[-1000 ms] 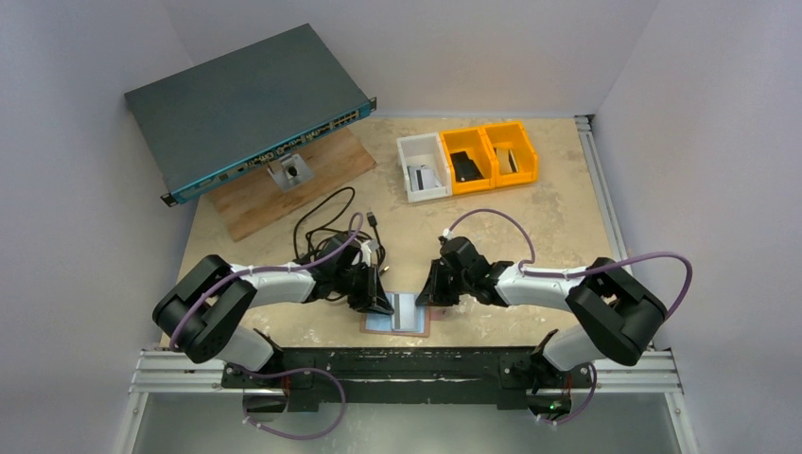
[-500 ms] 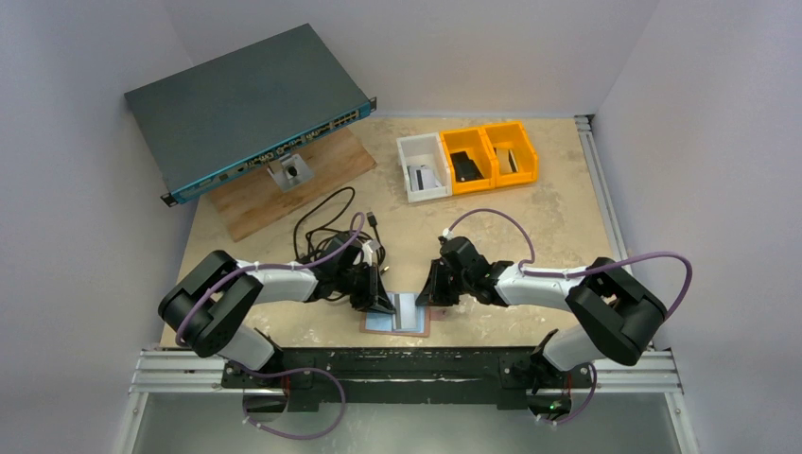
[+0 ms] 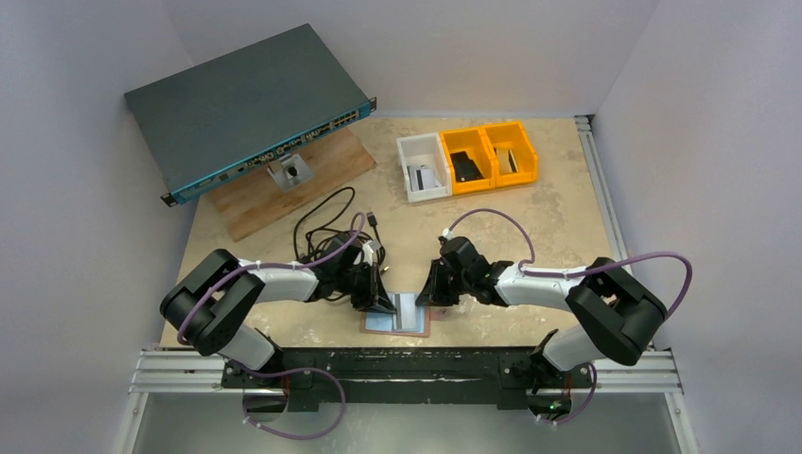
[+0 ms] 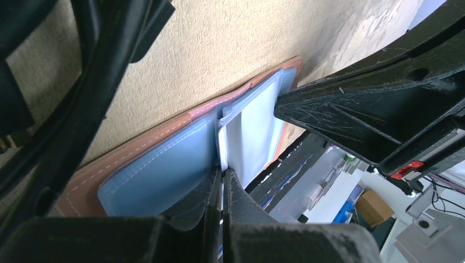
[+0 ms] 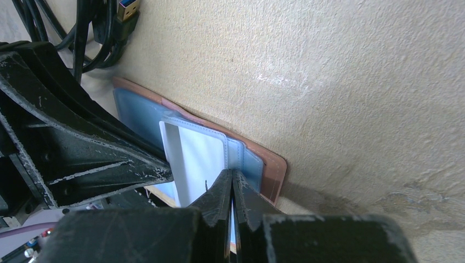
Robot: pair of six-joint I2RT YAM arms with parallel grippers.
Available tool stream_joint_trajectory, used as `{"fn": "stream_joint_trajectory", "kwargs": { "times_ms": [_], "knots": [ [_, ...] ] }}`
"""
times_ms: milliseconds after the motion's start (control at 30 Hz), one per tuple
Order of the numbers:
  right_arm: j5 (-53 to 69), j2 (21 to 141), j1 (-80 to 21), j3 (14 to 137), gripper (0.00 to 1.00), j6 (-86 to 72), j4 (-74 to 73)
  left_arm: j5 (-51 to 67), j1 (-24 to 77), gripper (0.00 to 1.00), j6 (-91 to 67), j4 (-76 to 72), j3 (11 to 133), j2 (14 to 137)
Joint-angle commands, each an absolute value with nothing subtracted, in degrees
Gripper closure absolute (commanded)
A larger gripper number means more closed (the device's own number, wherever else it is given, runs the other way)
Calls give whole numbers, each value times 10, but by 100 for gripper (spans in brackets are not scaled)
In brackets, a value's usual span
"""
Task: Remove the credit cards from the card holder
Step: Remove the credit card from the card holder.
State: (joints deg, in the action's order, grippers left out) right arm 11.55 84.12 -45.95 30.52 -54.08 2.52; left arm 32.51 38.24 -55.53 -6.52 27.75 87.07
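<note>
The beige desk (image 3: 558, 227) carries the open card holder (image 3: 397, 312) at its near edge, tangled black cables (image 3: 326, 227) mid-left, a wooden board (image 3: 274, 194) far left, three bins (image 3: 466, 159) far right.

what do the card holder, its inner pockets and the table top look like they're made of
Card holder: probably leather or imitation, matte reddish-brown with a stitched edge. Inner pockets: probably leather or imitation too, matte and light blue, with sewn seams. Table top: hard beige board with a grainy, slightly worn surface.

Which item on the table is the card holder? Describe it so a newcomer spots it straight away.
Look at the table's near edge, midway between the two arm bases. The card holder lies open and flat there, the only reddish-brown thing with light-blue pockets, unlike the tangled black cables behind it.
</note>
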Motion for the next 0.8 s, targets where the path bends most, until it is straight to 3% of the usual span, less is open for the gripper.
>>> {"fn": "stream_joint_trajectory", "kwargs": {
  "times_ms": [0,767],
  "knots": [
    [28,882,-458,273,100,-510,-54,306,377,100,-546,-49,282,845],
    [30,853,-455,281,100,-506,-66,270,346,100,-493,76,260,742]
  ]
}}
